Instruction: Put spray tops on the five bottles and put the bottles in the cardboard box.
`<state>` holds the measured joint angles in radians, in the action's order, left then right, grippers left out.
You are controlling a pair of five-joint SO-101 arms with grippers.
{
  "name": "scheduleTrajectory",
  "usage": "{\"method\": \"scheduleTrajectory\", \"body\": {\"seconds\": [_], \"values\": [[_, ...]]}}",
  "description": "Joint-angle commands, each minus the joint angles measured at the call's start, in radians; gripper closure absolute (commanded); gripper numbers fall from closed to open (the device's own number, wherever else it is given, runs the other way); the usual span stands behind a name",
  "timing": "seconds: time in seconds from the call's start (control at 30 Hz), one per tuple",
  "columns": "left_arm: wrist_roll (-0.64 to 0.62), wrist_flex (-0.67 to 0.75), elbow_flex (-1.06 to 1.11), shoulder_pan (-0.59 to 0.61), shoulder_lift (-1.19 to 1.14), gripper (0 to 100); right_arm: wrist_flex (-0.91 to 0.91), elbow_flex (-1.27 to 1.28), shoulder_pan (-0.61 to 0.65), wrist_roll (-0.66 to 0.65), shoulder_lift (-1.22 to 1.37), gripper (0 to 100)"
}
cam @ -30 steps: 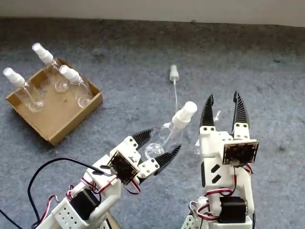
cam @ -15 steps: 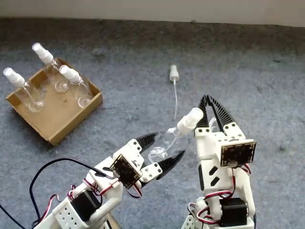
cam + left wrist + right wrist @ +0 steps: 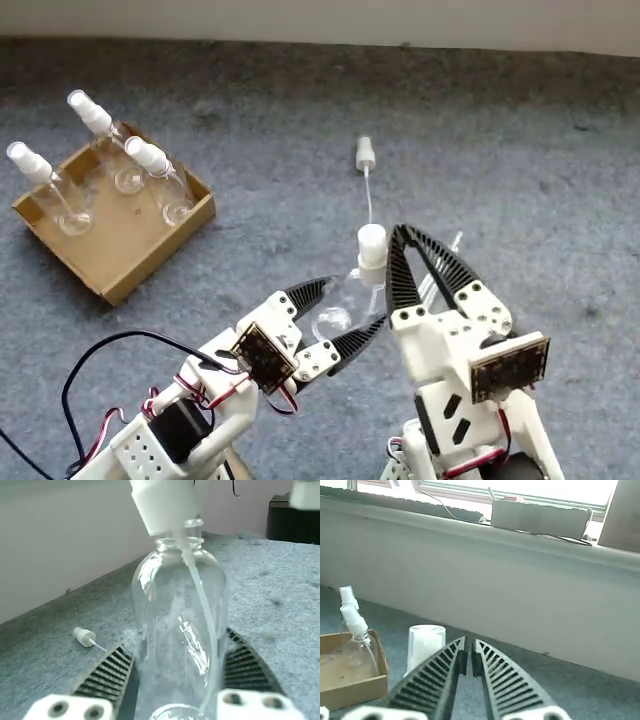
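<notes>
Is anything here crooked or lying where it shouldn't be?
Yes. The white plastic spray top sits tilted above the neck of the clear plastic bottle in the left pincer, not seated. A second white spray top with its thin tube lies loose on the grey carpet.

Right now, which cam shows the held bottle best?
Left wrist view: bottle close up, spray top crooked over its neck. High view shows it from above, farther off. Right wrist view shows the white top.
</notes>
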<state>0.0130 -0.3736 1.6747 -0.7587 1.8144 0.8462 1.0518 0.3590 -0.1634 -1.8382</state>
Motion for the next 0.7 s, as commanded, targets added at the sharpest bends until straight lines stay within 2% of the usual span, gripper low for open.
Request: {"method": "scheduleTrajectory", "body": {"seconds": [0.0, 0.13, 0.27, 0.43, 0.67], "values": [[0.008, 0.023, 0.021, -0.018, 0.016, 94, 0.065, -0.116, 0.027, 0.008, 0.001, 99.4], [0.008, 0.025, 0.021, -0.004, 0.016, 94, 0.170, -0.216, 0.027, 0.008, 0.001, 99.4], [0.003, 0.028, 0.021, 0.074, 0.016, 94, 0.292, -0.302, 0.030, 0.008, 0.001, 99.4], [0.003, 0.029, 0.016, 0.097, 0.016, 94, 0.371, -0.340, 0.031, 0.008, 0.001, 99.4], [0.008, 0.152, 0.019, 0.099, 0.016, 94, 0.486, -0.315, 0.028, 0.005, 0.001, 99.4]]}}
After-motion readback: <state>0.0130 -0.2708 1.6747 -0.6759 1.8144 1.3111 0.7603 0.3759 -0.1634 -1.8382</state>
